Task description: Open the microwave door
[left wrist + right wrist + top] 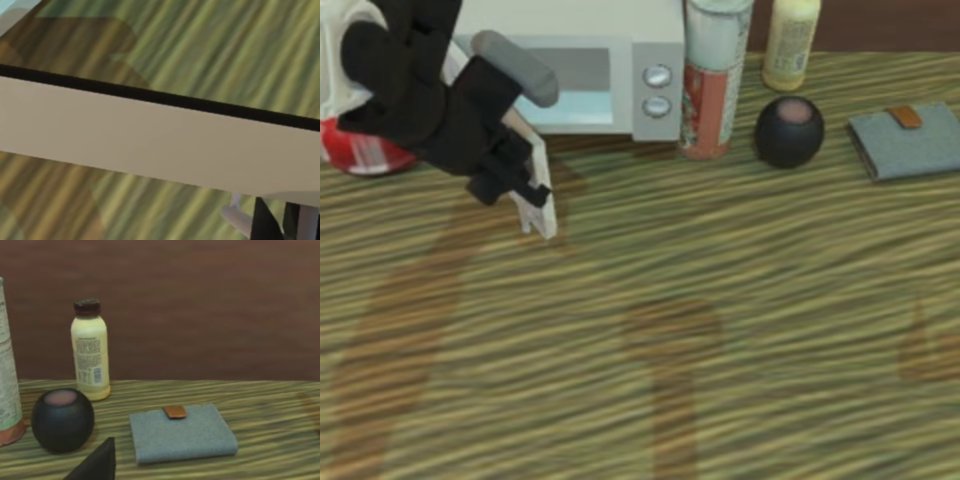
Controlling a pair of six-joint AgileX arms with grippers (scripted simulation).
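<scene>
Gripping microwave door (pixel 542 190) handle, left gripper (pixel 515 190) jaws; door swung out.

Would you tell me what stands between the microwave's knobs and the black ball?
In the top view, a tall can with an orange-red band stands between the knobs and the black ball, close beside the microwave.

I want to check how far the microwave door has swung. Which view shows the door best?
The top view: the microwave door stands swung out from the oven's front, with the left gripper at it. The left wrist view shows only a close white band of the door with a dark edge. The right wrist view shows none of it.
</scene>
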